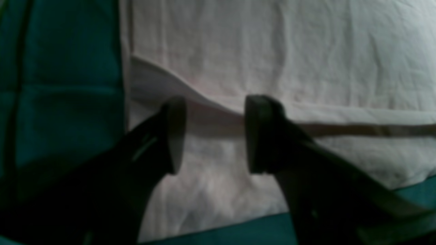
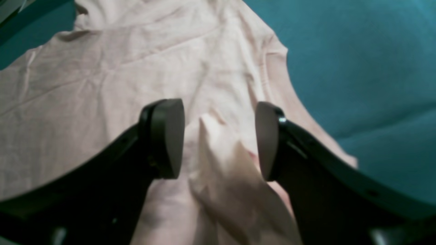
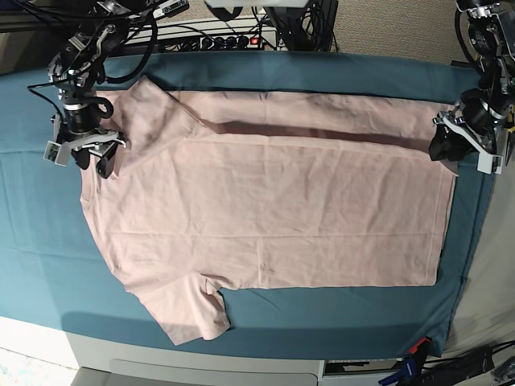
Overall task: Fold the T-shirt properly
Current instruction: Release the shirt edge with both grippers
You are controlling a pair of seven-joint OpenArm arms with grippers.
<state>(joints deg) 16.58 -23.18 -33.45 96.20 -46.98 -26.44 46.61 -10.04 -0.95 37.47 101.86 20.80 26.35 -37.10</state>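
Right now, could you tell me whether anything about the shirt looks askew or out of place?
Yes. The T-shirt has its far long side folded over unevenly, and that fold runs slanted. A small peak of cloth stands up between the open fingers of the right hand. The near sleeve is unfolded.

Teal cloth (image 3: 265, 318) covers the table; cables (image 3: 201, 32) behind.

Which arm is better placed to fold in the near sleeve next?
Probably the right. Its gripper hangs open over the sleeve end of the T-shirt, closer to the near sleeve. The left gripper, also open, sits at the hem end, far from that sleeve.
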